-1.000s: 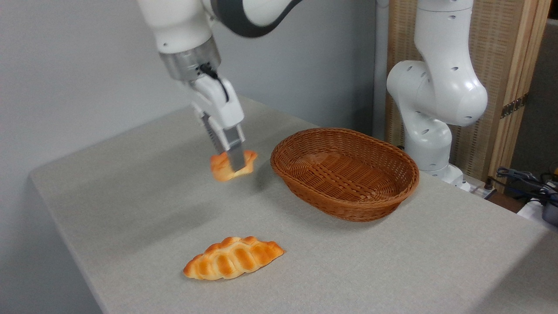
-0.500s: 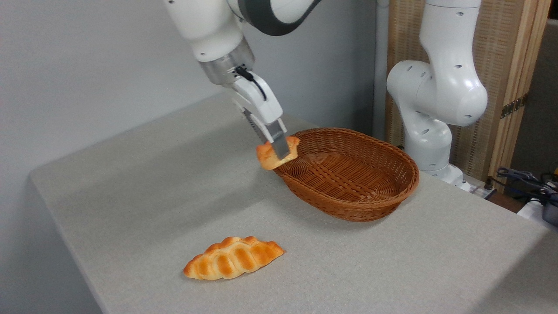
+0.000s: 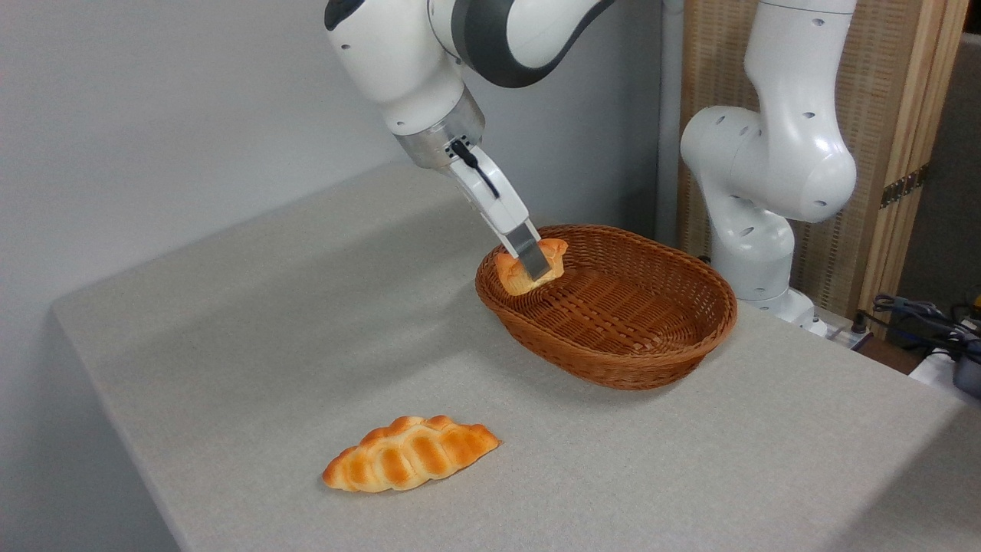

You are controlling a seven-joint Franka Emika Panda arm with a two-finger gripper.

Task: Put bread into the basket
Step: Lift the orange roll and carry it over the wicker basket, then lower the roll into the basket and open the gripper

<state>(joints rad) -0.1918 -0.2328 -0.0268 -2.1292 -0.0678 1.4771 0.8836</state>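
While the white robot gripper (image 3: 534,264) pinches the small golden-orange bun (image 3: 529,271) between its fingers, the bun hangs just inside the left rim of the oval brown wicker basket (image 3: 613,360). The right part of the basket floor is bare, and the long braided golden loaf (image 3: 410,454) lies well apart on the near grey table (image 3: 230,368).

The gripper (image 3: 534,267) reaches down at a slant from the upper left, its fingers closed on the bread (image 3: 529,268), a small golden-orange bun. The bread sits inside the left end of the basket (image 3: 651,360), just within the rim; whether it touches the weave cannot be told. The basket is an oval of reddish-brown wicker standing on the grey table (image 3: 230,322), toward its far right side. Near the front edge, well apart from the basket, lies a braided loaf (image 3: 410,454) with pointed ends. The arm's white base (image 3: 766,192) rises behind the basket.
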